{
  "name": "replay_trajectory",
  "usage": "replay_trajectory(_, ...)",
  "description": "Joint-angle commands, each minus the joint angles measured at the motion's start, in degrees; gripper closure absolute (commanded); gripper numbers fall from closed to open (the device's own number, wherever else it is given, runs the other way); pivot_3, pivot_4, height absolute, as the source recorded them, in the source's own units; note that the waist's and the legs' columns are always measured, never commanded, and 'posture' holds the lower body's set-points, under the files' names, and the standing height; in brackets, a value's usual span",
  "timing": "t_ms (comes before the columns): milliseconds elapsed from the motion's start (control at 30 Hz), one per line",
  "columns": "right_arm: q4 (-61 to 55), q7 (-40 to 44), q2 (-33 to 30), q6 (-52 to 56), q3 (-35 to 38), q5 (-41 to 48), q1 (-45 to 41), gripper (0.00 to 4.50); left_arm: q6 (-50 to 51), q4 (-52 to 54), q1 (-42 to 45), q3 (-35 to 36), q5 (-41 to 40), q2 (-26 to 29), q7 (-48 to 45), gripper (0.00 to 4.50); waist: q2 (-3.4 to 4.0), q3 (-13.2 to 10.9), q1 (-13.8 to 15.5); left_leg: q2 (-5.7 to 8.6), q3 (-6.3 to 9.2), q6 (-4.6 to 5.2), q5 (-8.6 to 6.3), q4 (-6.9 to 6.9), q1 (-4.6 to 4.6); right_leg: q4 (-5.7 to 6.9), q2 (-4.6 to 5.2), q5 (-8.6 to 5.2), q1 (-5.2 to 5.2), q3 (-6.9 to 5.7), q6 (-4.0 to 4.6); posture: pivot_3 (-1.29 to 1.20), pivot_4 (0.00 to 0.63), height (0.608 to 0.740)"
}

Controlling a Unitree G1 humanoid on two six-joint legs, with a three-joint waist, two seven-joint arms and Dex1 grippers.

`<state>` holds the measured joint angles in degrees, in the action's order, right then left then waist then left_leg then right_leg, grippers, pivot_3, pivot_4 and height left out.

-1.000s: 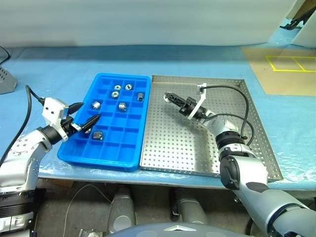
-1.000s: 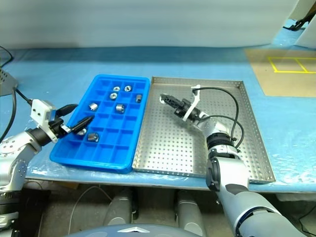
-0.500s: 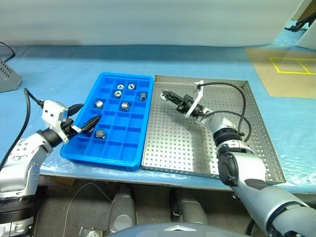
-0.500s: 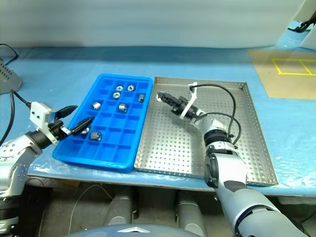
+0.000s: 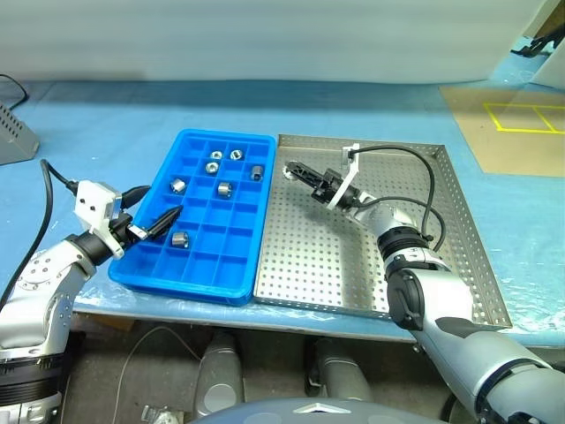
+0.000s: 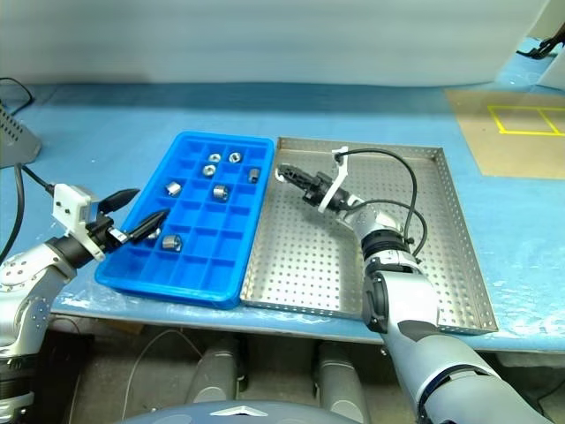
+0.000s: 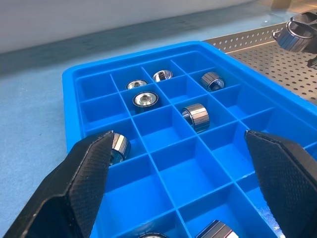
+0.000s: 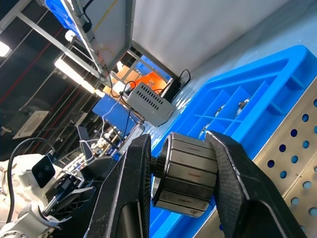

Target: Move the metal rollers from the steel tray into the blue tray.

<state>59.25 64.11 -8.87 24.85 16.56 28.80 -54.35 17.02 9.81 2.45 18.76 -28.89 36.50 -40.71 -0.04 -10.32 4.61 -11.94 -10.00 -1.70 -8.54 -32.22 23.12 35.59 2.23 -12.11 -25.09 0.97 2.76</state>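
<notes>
A: Where is the roller (image 8: pixel 185 173) relative to the blue tray (image 5: pixel 159 269)?

B: Clamped in the right gripper (image 5: pixel 295 170), above the steel tray (image 5: pixel 459 256), just beside the blue tray's right wall.

A: Left gripper (image 5: pixel 157 212)?

B: Fully spread, empty, over the blue tray's opposite edge. The right arm is not yet positioned for the drop.

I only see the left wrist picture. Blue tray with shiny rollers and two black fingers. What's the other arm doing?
Observer: The right gripper is shut on a metal roller, above the steel tray, close to the blue tray.
Operator: Any rollers left in the steel tray?
Observer: None that I can see on its holey floor.
Operator: How many are in my blue tray?
Observer: Eight rollers, from the head view.
Operator: Where's my own arm?
Observer: The left gripper hangs open over the blue tray's left rim.
</notes>
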Motion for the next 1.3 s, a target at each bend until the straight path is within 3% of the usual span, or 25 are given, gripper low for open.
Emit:
replay_trajectory(33,-0.89,0.95,0.84,-0.37,0.33,0.51,-0.96,3.23,0.23,2.46,0.31,1.58,-0.85,0.11,0.70,0.05,0.00,0.00,0.06,0.00,0.00,0.00,0.00,0.00,0.00,0.00,0.00,0.00,0.00,0.00,0.00,0.12,0.150,0.740)
replay_trajectory(633,7.25,1.71,2.28,-2.59,1.74,-0.94,-7.63,3.23,-0.06,8.16,-5.20,3.84,-1.29,-2.80,4.37,0.05,0.00,-0.01,1.94,-0.08,0.03,0.00,0.00,0.05,0.07,-0.05,0.03,-0.01,-0.04,-0.06,-0.01,0.23,0.150,0.740)
replay_trajectory(900,2.38,7.61,1.78,-3.10,-0.10,-1.47,-6.55,3.23,-0.52,7.00,-3.84,5.00,-1.19,-4.06,6.79,0.05,0.00,-0.01,2.67,-0.21,0.03,0.00,0.00,0.04,0.09,-0.06,0.04,-0.01,-0.05,-0.06,-0.01,0.22,0.150,0.740)
replay_trajectory(1033,-12.77,-7.34,15.50,2.38,-4.35,-0.26,-13.31,3.23,-0.50,7.43,-3.80,5.68,-1.46,-3.97,6.85,0.05,-0.02,-0.04,1.46,-0.36,0.00,-0.11,0.06,0.06,0.12,0.10,-0.03,0.00,-0.33,-0.07,0.00,0.23,0.150,0.740)
replay_trajectory(1133,-13.26,-7.82,17.38,-1.53,-10.30,-6.36,-13.29,3.23,-0.82,7.52,-3.85,5.86,-1.33,-4.61,7.28,0.05,-0.24,0.11,1.67,-0.53,0.03,-0.58,0.34,0.53,0.17,0.13,-0.01,0.00,-0.73,-0.83,0.36,0.25,0.150,0.740)
replay_trajectory(1300,-10.35,-9.67,19.55,-10.36,-17.37,-12.74,-13.03,3.23,-0.79,10.17,-5.69,5.09,-1.21,-6.16,8.85,0.05,-0.34,0.16,3.89,-0.86,0.10,-0.78,0.45,1.07,-0.09,-0.21,0.08,-0.34,-0.13,-1.52,0.65,0.29,0.150,0.740)
